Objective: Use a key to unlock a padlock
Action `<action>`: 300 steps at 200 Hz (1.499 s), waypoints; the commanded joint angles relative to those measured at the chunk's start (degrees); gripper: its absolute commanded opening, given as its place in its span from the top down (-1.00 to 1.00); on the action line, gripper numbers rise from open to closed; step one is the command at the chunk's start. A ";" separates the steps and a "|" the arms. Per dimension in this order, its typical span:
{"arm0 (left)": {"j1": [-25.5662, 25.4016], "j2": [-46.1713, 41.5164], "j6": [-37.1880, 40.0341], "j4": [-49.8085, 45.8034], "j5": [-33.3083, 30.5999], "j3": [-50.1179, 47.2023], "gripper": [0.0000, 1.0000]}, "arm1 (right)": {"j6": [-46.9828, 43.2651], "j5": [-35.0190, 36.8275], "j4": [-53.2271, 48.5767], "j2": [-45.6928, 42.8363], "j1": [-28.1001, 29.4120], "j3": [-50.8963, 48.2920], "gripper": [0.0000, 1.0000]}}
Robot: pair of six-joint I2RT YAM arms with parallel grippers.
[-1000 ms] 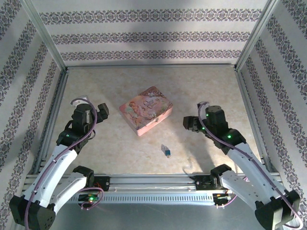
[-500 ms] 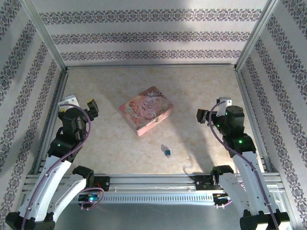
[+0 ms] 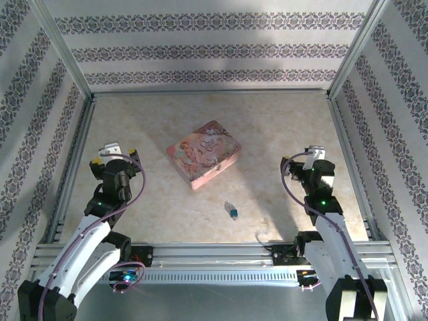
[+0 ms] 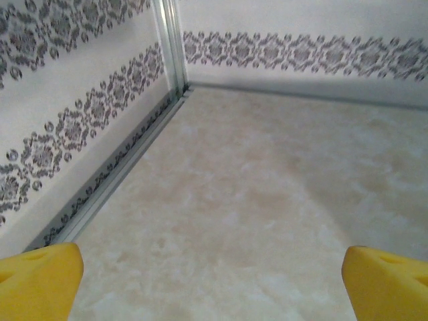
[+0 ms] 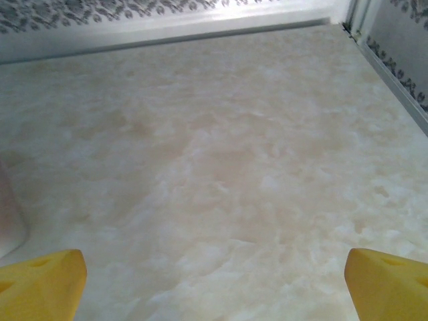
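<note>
A tiny bluish-silver padlock lies on the marbled table, in front of the pink tin and between the two arms. I cannot make out the key as a separate thing beside it. My left gripper hovers at the left, well away from the padlock, and my right gripper hovers at the right, less far off. In the left wrist view the left gripper stands open, its yellow pads far apart over bare table. The right gripper is open too, with nothing between its yellow pads.
A pink flower-printed tin sits mid-table, behind the padlock. Patterned walls with aluminium rails enclose the table on three sides. A metal bar runs along the near edge between the arm bases.
Both arms have drawn outward and back from the tin. The left gripper moved left, the right gripper moved right, and both now face the far wall. The padlock has not moved.
</note>
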 commanded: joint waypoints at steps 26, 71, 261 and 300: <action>1.91 4.60 2.09 8.71 -2.47 -4.04 -0.99 | -0.69 0.43 20.81 6.83 -2.00 -6.32 -0.97; 2.41 8.01 3.37 12.51 -1.64 -6.02 -0.99 | -1.33 -3.02 35.04 17.45 -2.27 -8.12 -0.97; 3.66 25.21 9.45 33.38 6.51 -9.56 -0.99 | -3.21 0.09 49.98 44.48 2.74 2.64 -0.97; 3.87 28.47 8.69 42.88 9.39 -10.86 -0.99 | -3.35 0.46 50.02 44.39 2.99 2.55 -0.97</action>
